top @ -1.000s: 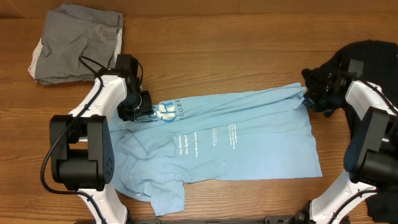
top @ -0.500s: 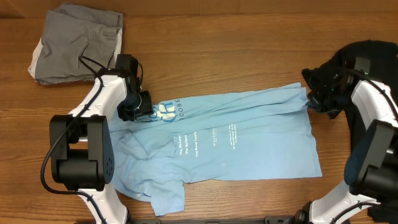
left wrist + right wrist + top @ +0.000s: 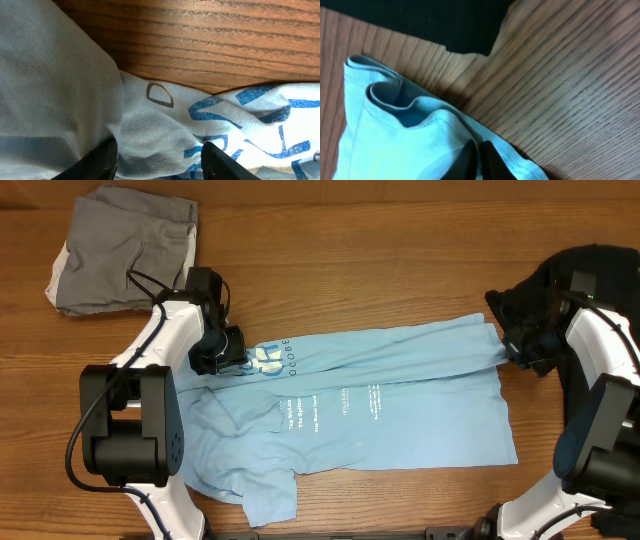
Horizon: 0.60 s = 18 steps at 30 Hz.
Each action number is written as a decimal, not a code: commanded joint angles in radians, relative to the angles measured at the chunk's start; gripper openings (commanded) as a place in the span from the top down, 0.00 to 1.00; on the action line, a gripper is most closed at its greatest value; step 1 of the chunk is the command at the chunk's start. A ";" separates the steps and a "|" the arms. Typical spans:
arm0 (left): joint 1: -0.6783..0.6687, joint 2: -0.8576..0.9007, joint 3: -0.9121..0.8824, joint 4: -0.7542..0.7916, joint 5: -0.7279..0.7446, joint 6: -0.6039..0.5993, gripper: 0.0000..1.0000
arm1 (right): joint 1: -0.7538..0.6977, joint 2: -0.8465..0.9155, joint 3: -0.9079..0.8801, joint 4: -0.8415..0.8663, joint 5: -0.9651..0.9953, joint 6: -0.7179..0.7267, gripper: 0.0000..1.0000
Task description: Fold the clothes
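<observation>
Barely begun: the blue T-shirt [image 3: 400, 410] lies spread on the table [image 3: 400, 240], your right gripper [image 3: 510, 348] pinched tight on its hem, your left gripper [image 3: 228, 358] half open astride its logo end, and the black shirt [image 3: 410, 22] is not yet folded.

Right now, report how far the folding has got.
Done: the grey garment looks folded. In hand: the light blue T-shirt, far edge folded over, right gripper pinching its corner, left gripper open on it. Left: remaining folds, black garment.

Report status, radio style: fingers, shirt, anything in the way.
Left fingers apart on light blue T-shirt, logo end. Right fingers pinched on its opposite hem. Black T-shirt heaped clear of it.
</observation>
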 commanded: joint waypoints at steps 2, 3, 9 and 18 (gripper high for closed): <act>0.002 0.000 -0.004 -0.002 0.001 -0.004 0.42 | -0.001 -0.023 0.016 0.013 0.045 0.021 0.91; 0.002 0.000 -0.004 -0.002 0.001 -0.004 0.43 | -0.001 -0.023 0.016 0.011 0.057 0.040 0.91; 0.002 0.000 -0.004 -0.002 0.001 0.001 0.42 | -0.001 -0.023 0.016 0.005 0.071 0.061 0.79; 0.002 -0.002 0.014 -0.017 0.004 0.000 0.56 | -0.001 -0.023 0.016 -0.039 0.080 0.100 0.81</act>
